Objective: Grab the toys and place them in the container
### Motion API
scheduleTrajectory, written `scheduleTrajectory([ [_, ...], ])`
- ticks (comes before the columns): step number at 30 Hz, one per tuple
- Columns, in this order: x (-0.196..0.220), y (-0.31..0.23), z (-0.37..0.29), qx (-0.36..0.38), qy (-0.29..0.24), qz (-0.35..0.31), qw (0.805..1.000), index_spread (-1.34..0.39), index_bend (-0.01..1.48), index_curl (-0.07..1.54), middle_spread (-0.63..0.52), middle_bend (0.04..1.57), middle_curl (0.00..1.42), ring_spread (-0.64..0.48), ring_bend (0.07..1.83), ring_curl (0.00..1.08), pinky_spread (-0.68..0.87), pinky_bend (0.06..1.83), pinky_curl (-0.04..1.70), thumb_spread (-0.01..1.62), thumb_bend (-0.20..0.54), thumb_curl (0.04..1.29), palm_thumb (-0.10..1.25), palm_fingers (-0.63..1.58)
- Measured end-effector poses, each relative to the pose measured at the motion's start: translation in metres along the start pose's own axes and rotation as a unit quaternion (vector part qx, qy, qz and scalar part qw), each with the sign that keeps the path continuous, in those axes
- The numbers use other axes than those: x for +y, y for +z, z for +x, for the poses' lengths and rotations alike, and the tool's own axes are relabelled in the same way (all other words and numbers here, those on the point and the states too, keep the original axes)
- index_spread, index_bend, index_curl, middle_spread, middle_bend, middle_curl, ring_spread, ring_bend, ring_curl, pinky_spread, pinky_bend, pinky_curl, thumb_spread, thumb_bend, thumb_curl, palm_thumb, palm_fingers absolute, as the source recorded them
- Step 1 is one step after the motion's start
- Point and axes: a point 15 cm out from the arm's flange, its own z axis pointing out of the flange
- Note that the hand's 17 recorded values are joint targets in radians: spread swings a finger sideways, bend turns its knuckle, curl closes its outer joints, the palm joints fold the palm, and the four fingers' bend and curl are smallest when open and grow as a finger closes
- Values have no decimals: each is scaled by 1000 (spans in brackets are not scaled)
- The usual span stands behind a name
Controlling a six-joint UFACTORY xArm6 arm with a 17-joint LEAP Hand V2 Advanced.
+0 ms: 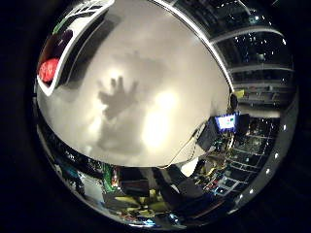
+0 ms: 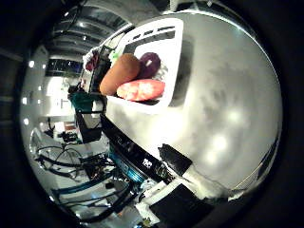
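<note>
While the palm faces down over the table (image 1: 160, 58), the hand itself does not appear directly in either view. Its shadow (image 1: 116, 99) falls on the bare grey tabletop with the fingers spread and straight, and nothing shows between them, so the hand reads as open and empty. The white container (image 2: 173, 66) stands on the table near one edge. Three toys lie inside it: a brown toy (image 2: 119, 73), a red toy (image 2: 141, 90) touching it, and a purple toy (image 2: 151, 63) behind both. No toys show on the tabletop outside the container.
</note>
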Motion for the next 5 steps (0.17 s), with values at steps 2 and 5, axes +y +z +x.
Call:
scheduleTrajectory([
  [2,23,2,16,0,16,-5,1000,-432,179,288,61,178,274,210,213,269,437,429,345,998,-27,306,621,8],
  [5,54,6,34,-2,36,-11,999,-423,178,297,66,177,275,210,206,268,435,423,334,998,-26,306,616,20],
])
